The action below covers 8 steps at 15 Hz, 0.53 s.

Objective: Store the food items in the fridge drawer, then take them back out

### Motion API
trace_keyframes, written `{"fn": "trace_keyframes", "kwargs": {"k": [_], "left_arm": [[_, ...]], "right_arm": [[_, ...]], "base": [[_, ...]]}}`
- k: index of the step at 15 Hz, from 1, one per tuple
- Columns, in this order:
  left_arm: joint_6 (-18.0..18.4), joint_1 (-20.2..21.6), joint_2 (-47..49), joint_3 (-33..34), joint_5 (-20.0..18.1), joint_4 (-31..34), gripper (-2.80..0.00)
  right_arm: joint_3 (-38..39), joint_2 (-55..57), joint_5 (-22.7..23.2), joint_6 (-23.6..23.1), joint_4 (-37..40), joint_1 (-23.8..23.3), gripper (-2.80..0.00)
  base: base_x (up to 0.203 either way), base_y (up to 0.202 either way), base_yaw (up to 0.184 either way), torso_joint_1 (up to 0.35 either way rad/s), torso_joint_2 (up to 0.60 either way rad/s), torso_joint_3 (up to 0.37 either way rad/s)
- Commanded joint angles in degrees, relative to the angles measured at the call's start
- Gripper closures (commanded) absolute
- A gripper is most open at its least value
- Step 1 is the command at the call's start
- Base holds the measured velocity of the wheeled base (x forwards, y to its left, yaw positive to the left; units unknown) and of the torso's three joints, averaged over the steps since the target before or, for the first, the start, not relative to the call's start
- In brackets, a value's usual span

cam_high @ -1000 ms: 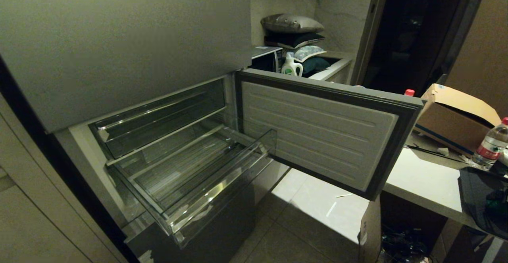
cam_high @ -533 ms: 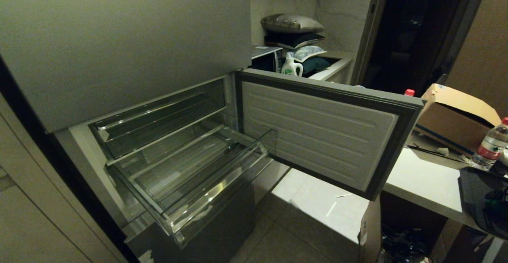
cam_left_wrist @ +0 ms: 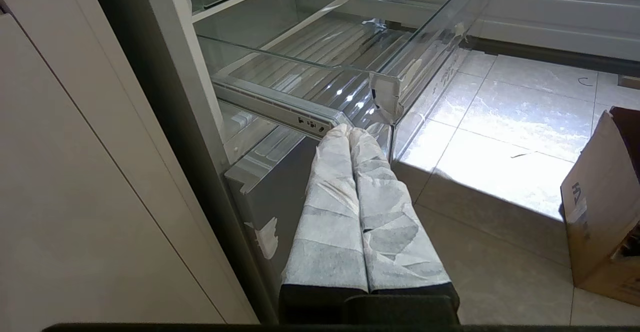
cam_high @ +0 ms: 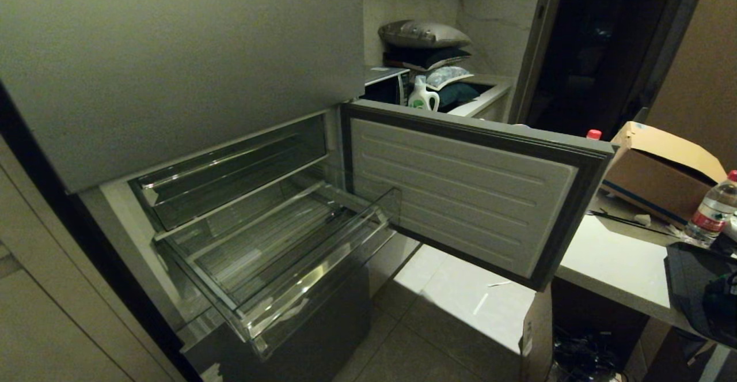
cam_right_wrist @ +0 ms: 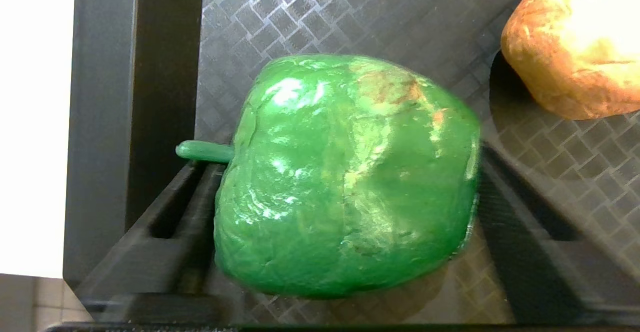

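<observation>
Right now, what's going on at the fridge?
The fridge drawer is pulled out and empty. The right gripper sits over the green pepper on a dark tray, jaws open either side, pepper not yet lifted; the bread piece lies nearby. The left gripper hangs shut by the fridge.
</observation>
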Motion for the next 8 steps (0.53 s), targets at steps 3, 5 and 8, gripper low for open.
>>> {"fn": "trace_keyframes", "kwargs": {"k": [3, 5, 8], "left_arm": [[0.0, 0.0, 0.1, 0.0, 0.0, 0.0, 0.0], [0.0, 0.0, 0.1, -0.1, 0.0, 0.0, 0.0], [0.0, 0.0, 0.1, 0.0, 0.0, 0.0, 0.0]], "right_arm": [[0.4, -0.8, 0.4, 0.0, 0.2, -0.1, 0.0], [0.9, -2.5, 0.4, 0.0, 0.3, -0.4, 0.0], [2.0, -10.4, 0.4, 0.1, 1.0, -1.7, 0.0]], "base": [[0.0, 0.0, 0.0, 0.0, 0.0, 0.0], [0.0, 0.0, 0.0, 0.0, 0.0, 0.0], [0.0, 0.0, 0.0, 0.0, 0.0, 0.0]]}}
